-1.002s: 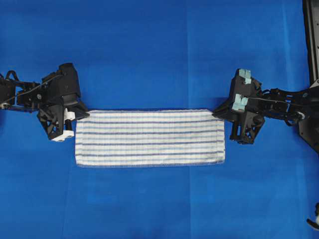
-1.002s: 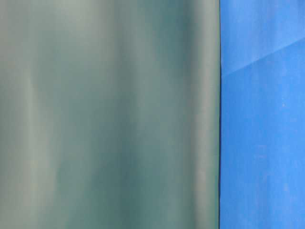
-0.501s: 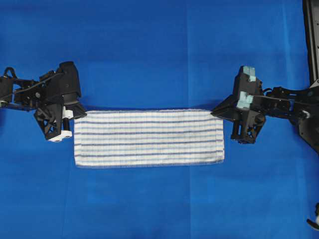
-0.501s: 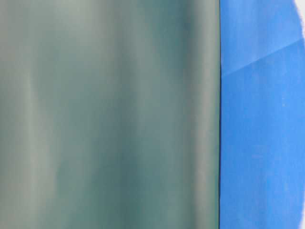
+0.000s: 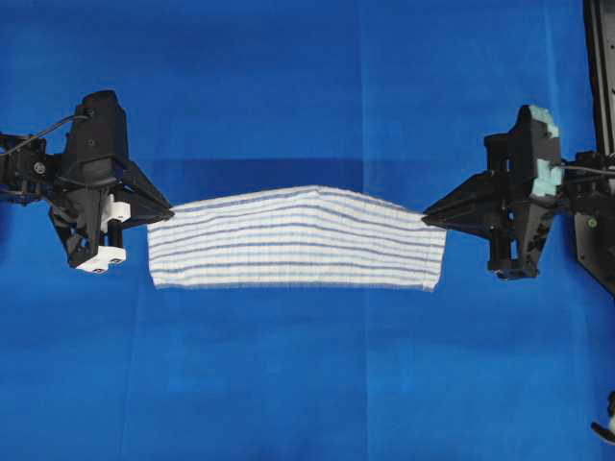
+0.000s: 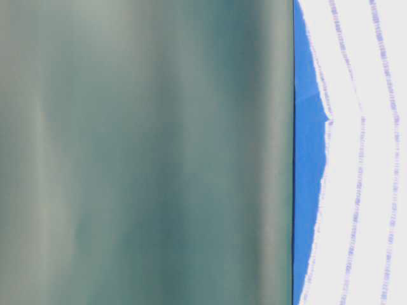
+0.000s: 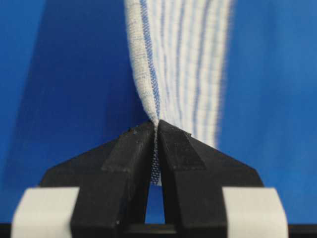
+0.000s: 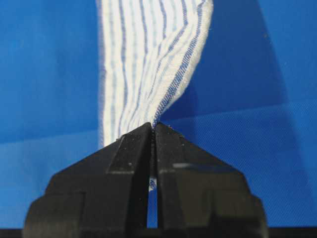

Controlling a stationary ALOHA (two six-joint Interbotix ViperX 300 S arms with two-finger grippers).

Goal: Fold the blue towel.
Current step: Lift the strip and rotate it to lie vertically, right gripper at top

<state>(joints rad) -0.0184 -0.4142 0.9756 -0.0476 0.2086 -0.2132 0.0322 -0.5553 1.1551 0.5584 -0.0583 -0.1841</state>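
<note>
The blue towel [image 5: 298, 240], white with thin blue stripes, hangs stretched between both grippers in the overhead view, its far edge lifted above the blue table cover and its near edge sagging. My left gripper [image 5: 165, 208] is shut on the towel's far left corner [image 7: 155, 121]. On the right, the right gripper [image 5: 430, 212] is shut on the far right corner [image 8: 153, 124]. The table-level view shows the towel [image 6: 362, 152] filling its right side.
A plain blue cover [image 5: 307, 384] lies over the whole table. A dark frame [image 5: 601, 58] runs along the right edge. In the table-level view a blurred grey-green surface [image 6: 146, 152] blocks the left two thirds.
Both grippers have risen and moved slightly outward, lifting the towel's far edge off the table. The towel has come into the table-level view.
</note>
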